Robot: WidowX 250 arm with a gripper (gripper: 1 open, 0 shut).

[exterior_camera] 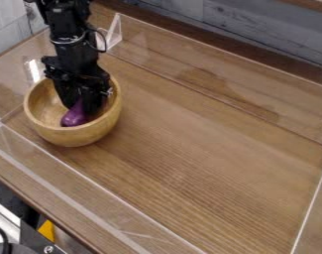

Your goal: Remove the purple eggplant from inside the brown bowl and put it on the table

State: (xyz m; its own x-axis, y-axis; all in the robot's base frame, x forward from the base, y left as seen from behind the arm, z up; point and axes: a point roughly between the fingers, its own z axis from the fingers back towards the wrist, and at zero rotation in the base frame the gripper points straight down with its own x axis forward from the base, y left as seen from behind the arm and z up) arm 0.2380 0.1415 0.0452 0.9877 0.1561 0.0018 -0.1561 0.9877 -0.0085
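Observation:
The brown bowl stands on the table at the left. Inside it lies the purple eggplant, its lower end showing below the fingers and its upper part hidden by them. My black gripper points straight down into the bowl. Its fingers press on either side of the eggplant. The eggplant still rests in the bowl.
Low clear acrylic walls edge the tabletop on all sides. A white clip sits on the wall just left of the bowl. Bare wood stretches to the right of the bowl and toward the front.

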